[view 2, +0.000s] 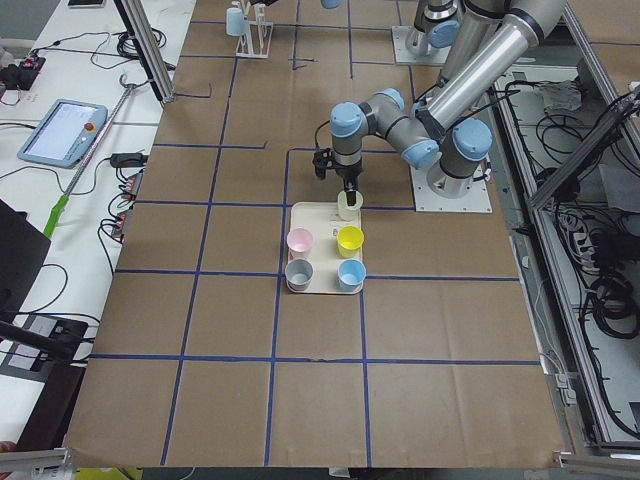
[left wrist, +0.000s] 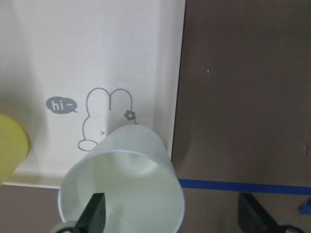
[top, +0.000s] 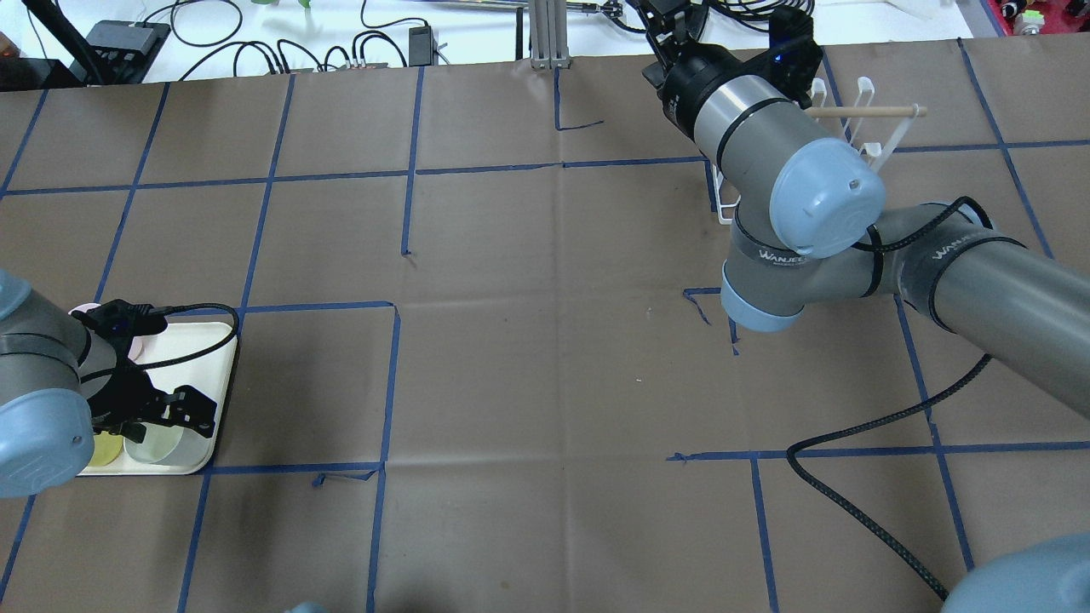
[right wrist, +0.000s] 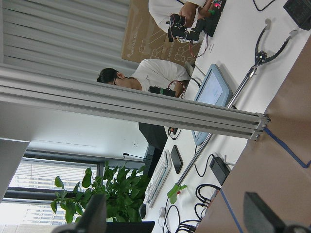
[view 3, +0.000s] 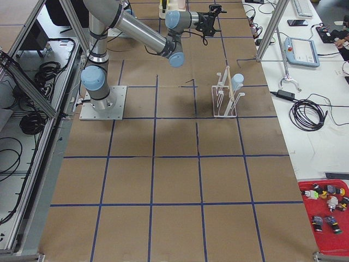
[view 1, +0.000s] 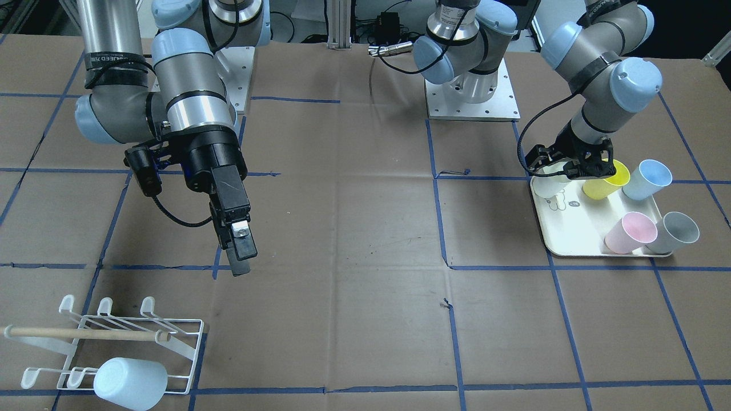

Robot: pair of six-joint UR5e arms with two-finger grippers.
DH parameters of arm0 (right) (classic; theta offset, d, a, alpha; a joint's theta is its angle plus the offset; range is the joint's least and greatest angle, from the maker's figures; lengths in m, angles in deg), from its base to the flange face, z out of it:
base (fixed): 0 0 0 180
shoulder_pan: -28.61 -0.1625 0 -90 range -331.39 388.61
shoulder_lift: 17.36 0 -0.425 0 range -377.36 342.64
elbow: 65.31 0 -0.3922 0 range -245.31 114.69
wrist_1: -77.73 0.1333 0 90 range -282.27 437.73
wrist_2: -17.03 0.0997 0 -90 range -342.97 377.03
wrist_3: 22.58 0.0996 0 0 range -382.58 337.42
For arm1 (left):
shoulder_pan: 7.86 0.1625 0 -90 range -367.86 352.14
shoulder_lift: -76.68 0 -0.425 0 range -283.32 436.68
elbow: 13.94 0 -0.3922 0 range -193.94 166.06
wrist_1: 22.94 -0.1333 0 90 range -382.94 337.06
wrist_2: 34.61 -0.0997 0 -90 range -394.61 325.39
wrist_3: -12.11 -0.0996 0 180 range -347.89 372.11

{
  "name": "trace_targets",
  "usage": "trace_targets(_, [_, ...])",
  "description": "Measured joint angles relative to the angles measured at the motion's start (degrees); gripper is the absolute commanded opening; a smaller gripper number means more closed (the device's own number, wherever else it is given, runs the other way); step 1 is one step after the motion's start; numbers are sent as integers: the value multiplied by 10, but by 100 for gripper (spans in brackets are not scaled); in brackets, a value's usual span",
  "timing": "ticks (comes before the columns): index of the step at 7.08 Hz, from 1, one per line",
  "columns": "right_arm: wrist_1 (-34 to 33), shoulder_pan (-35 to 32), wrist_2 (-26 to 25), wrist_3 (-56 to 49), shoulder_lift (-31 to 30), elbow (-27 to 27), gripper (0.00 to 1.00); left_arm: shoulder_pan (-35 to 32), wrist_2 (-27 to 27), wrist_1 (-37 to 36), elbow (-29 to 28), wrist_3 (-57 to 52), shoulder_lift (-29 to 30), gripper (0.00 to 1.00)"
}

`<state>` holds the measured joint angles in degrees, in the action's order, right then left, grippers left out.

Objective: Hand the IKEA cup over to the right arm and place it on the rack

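Seen from across the table, far left: the white rack (view 1: 196, 357) carries 1 pale-blue cup (view 1: 130, 383) capped over a prong, with the dowel (view 1: 85, 334) lying across. Next, the right gripper (view 1: 240, 264) hangs over bare table (view 1: 354, 228), its fingers (right wrist: 95, 216) spread wide around nothing. Over right, the cream tray (view 1: 571, 242) holds 5 empty cups: white cup (view 1: 548, 187), yellow cup (view 1: 604, 184), blue cup (view 1: 646, 180), pink cup (view 1: 628, 233), grey cup (view 1: 675, 233). The left gripper (view 1: 574, 169) is down on the white cup at the tray's corner, jaws spread, 1 finger (left wrist: 96, 213) inside the rim, the other outside.

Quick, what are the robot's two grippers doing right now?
Left gripper: open, one of its fingers inside the white cup, not squeezing it yet.
Right gripper: open, holding nothing.
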<state>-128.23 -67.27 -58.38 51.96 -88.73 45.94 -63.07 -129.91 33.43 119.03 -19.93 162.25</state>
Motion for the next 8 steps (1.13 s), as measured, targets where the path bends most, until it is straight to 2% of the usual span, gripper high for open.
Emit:
trace_targets(2, [1, -1, 0, 0, -2, -4, 100, 1, -3, -2, -2, -18, 0, 7])
trace_targets(3, [2, -1, 0, 0, -2, -5, 100, 1, -3, 1, -3, -21, -1, 0])
trace_targets(6, [2, -1, 0, 0, 1, -5, 100, 0, 1, 8, -5, -29, -5, 0])
trace_targets(8, [3, -2, -1, 0, 0, -6, 100, -6, 12, 35, -39, -32, -14, 0])
